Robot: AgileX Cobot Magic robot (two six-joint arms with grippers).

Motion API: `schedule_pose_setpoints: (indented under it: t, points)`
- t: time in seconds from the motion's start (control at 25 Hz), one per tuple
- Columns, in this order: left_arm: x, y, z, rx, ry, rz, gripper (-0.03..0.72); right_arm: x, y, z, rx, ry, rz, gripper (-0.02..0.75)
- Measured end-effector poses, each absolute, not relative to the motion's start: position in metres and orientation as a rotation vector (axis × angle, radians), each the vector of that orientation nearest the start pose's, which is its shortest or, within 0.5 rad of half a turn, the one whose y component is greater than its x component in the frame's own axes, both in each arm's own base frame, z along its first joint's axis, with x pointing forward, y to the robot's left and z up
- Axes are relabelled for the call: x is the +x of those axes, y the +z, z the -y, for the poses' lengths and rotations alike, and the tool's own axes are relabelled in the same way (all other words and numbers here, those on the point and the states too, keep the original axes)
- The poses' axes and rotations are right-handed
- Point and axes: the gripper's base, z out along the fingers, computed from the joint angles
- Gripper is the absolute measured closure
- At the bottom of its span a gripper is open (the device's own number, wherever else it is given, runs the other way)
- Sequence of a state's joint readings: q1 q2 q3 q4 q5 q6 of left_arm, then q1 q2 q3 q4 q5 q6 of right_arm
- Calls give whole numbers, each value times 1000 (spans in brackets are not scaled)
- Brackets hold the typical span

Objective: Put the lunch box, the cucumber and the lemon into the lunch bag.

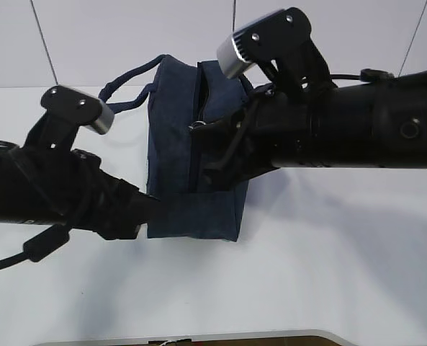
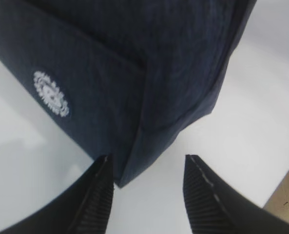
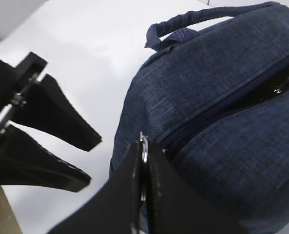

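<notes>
Left of the exterior view, my left gripper [image 2: 146,187] sits open, jaws straddling the lower corner of the lunch bag [image 1: 195,144] without closing on it. Bag stands centre frame on the white table [image 1: 328,274]. Right gripper [image 3: 144,190] comes in from the right, pinched shut on the zipper ring pull [image 3: 143,146]. Lunch box, cucumber, lemon: not visible anywhere. Risk: with the corner unclamped, a zipper tug could drag or tip the bag, or the thin ring slips out.
</notes>
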State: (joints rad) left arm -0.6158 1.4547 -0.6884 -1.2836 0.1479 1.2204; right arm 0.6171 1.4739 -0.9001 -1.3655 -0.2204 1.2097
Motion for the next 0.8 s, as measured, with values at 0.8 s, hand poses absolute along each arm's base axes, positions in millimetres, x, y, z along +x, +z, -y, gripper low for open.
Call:
schedule_pose_setpoints:
  t: [0.8]
  points:
    - [247,208,200,710,-502,-2206,600,255,282,-206,-916,511,-1789,733]
